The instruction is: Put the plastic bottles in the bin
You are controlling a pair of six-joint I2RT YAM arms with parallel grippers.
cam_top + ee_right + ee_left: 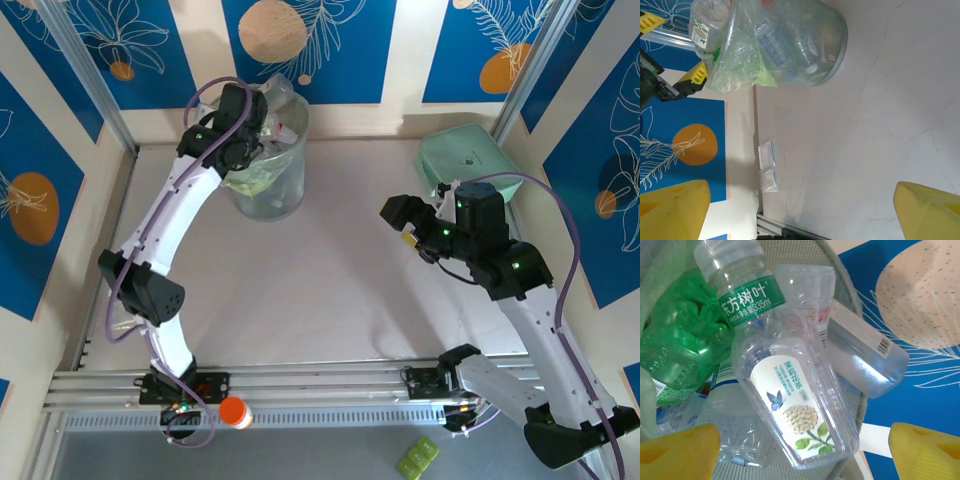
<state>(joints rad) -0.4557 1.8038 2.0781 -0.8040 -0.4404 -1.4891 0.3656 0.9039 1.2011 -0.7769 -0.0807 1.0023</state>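
The bin (272, 180), a translucent basket with a pale green liner, stands at the back left of the table and holds several plastic bottles. My left gripper (245, 135) hovers over its rim. In the left wrist view a clear bottle with a butterfly and flower label (795, 400) lies on the pile, beside a green-labelled bottle (742, 292) and a green bottle (677, 340). The left gripper (802, 455) is open, both yellow fingertips (680, 452) apart from that bottle. My right gripper (408, 218) hangs open over bare table at the right, nothing between its pads (927, 210). The bin (790, 45) also appears there.
A mint-green case (465, 160) sits at the back right, behind the right arm. Two flat clear packets (767, 167) lie by the left wall. An orange-capped item (235, 412) and small green pieces (418, 458) lie below the aluminium rail (320, 385).
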